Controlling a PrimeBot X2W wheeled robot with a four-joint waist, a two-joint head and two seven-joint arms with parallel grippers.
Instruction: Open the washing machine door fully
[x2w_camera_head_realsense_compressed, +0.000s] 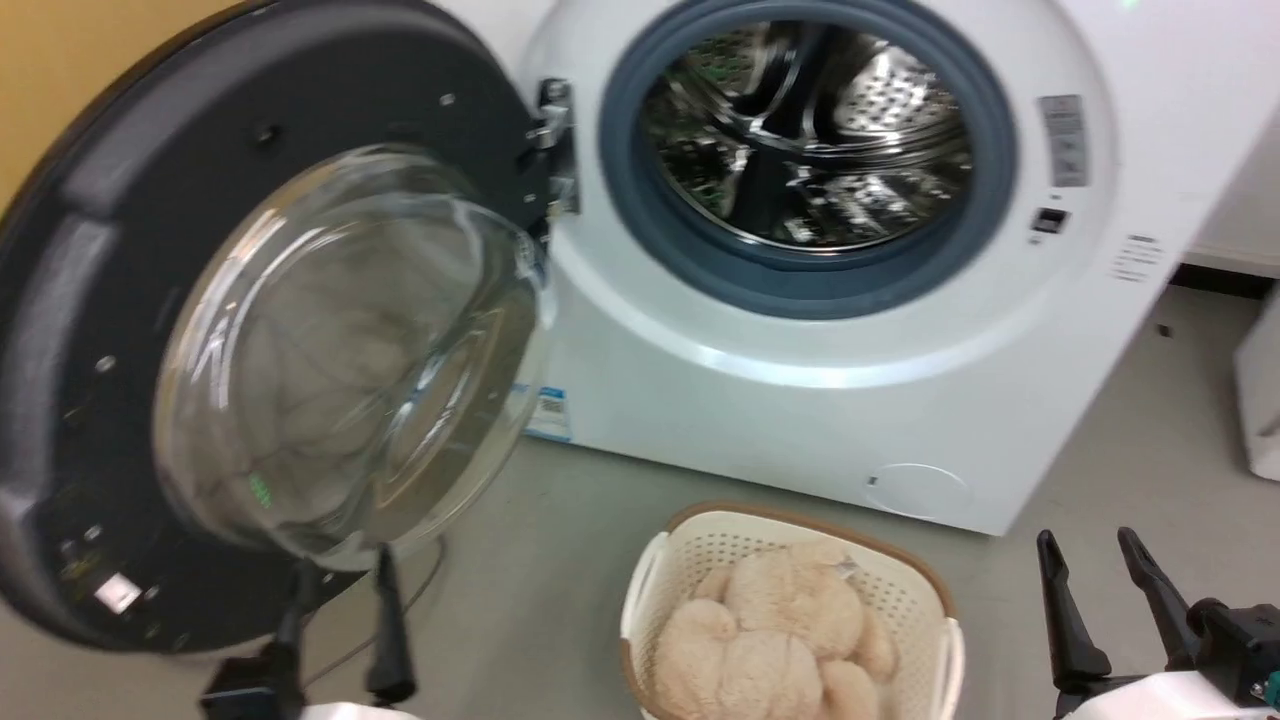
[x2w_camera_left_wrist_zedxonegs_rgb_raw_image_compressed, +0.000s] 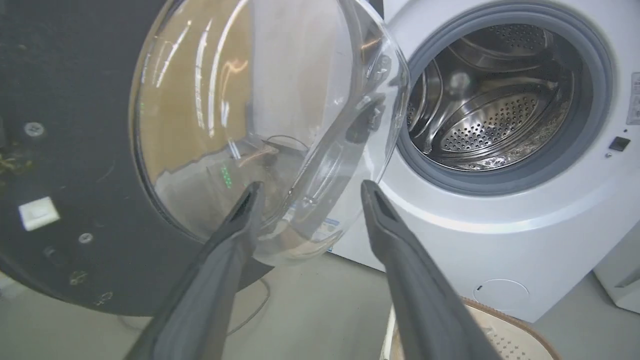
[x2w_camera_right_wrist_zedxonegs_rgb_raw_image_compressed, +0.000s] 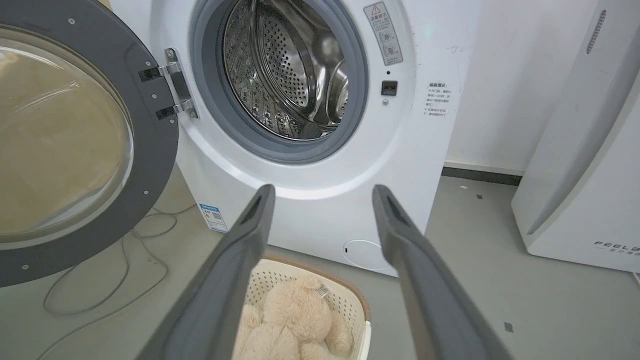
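Washing machine door: stands wide open on the left of the head view, carried on a metal hinge at the left edge of the opening. Its dark inner face and bulging clear glass bowl are turned toward the camera.

Washing machine: white front-loader standing on the grey floor. The grey gasket and perforated steel drum are fully exposed. A blue label sits low on the front near the door, and a round flap low to the right.

Left tool: released, fingers spread, tips up at the lower edge of the glass bowl. In the left wrist view one fingertip overlaps the glass; whether it touches cannot be told.

Right tool: released, fingers spread, nothing between them. It is low on the right, well apart from the door.

Basket: cream, perforated, on the floor in front of the machine, between the two tools. It holds a beige plush toy.

Surroundings: a thin cable lies on the floor below the door. A white appliance with grey lettering stands to the machine's right.
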